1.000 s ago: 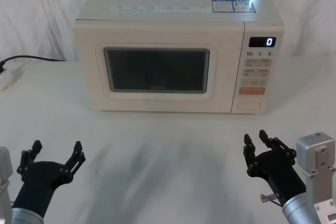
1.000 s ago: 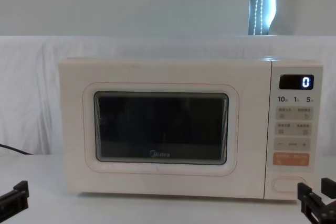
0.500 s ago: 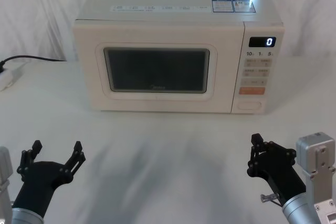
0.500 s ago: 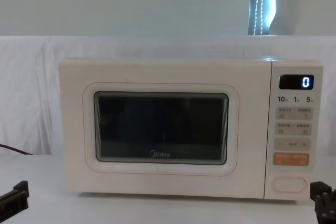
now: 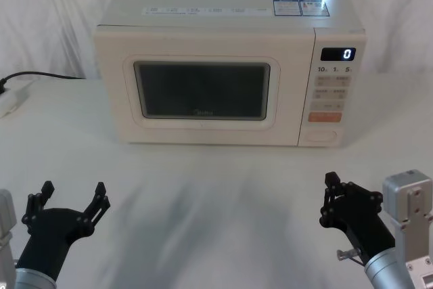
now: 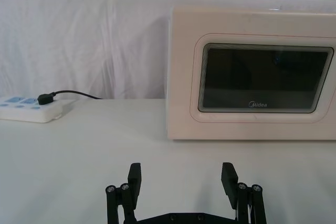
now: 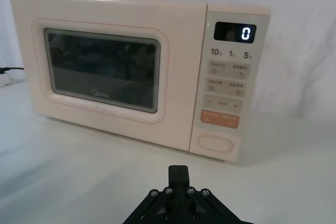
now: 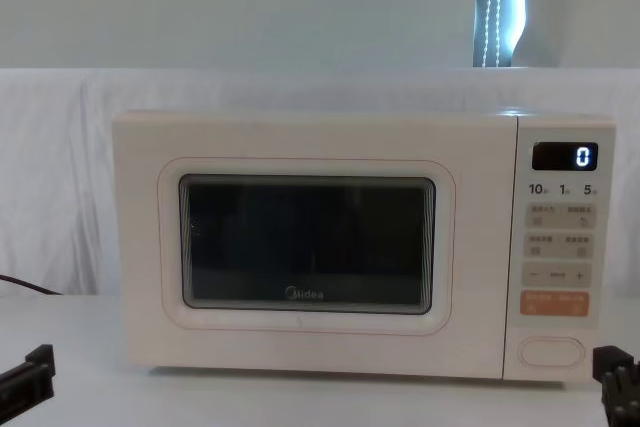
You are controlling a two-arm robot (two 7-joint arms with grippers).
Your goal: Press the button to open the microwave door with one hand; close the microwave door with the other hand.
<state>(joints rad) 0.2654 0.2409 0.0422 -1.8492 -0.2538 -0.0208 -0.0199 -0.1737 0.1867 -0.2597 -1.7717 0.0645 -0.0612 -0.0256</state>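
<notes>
Black left claw (image 5: pixel 72 196) hovers spread low; right claw (image 5: pixel 329 191), seemingly pinched together, points at the microwave (image 5: pixel 230 79).

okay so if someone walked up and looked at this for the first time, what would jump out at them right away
The cream-white microwave dominates, standing at the middle back of the white table with its door shut and its display glowing 0 at the upper right. Next come the two black claws low in front: the left claw spread open at the near left, the right claw shut at the near right, roughly in line with the cream button.
</notes>
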